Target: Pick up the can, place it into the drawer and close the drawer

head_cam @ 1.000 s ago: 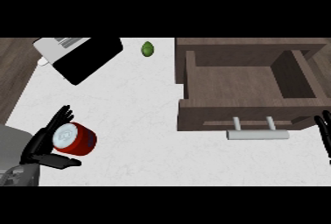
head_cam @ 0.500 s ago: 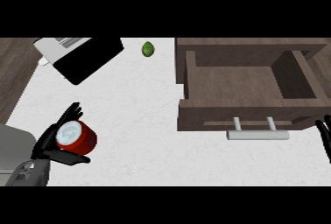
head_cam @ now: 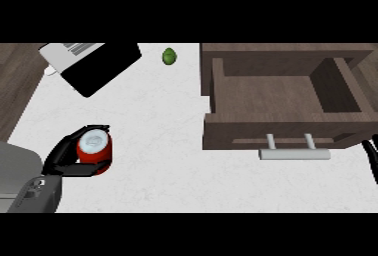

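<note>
Head view looks down on a white tabletop. At lower left of the frame, the left hand has its fingers and thumb curled round the red can, which stands on the tabletop with its silver top showing. At right, the brown drawer stands open, its pale handle toward the lower edge. Only a sliver of the right hand shows at the right edge; whether it is spread or closed cannot be told. A small green fruit lies near the top, beside a black appliance at upper left.
</note>
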### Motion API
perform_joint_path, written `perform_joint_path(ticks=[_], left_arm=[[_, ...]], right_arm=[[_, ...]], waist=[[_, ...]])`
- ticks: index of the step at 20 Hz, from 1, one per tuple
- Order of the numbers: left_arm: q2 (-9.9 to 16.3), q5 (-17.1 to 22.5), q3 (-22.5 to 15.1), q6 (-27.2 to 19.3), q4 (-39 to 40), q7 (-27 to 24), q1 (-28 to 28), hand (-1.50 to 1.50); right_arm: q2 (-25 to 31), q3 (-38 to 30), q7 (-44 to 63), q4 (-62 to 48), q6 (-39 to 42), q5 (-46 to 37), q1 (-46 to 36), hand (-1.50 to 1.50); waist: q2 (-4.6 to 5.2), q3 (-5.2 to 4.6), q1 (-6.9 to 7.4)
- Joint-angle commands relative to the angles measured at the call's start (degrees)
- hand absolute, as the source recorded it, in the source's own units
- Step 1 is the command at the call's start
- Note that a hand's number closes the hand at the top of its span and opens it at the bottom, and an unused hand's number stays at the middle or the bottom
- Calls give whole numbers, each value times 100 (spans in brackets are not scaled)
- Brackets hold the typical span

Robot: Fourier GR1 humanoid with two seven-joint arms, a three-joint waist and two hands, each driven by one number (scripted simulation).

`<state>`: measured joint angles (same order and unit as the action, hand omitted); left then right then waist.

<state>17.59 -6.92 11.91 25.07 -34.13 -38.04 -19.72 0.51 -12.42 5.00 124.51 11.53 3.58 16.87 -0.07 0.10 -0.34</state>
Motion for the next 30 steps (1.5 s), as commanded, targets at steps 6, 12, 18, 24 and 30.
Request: perform_joint_path(ticks=[6, 12, 18, 24, 30], left_arm=[[-165, 441, -16, 665, -310, 313, 30, 150], [-880, 865, 530, -1104, -931, 1078, 23, 150], [-1326, 1071, 475, -1990, -2510, 1720, 527, 150], [-1639, 906, -100, -2339, -3152, 2237, 349, 150], [-1753, 758, -1010, -2913, -4273, 3000, 227, 150]], right_arm=[[-47, -217, -38, 221, 73, 238, 218, -150], [47, -309, -20, -34, 180, 352, 51, -150], [72, -387, -182, -28, 261, 456, 245, -150], [-50, -123, -246, -184, -40, 57, -8, -150], [-44, -158, -171, 75, 13, 164, 206, -150]], waist=[[-2, -9, 1], [-14, -5, 22], [-23, -2, 64], [1, -9, 24], [-6, -8, 13]])
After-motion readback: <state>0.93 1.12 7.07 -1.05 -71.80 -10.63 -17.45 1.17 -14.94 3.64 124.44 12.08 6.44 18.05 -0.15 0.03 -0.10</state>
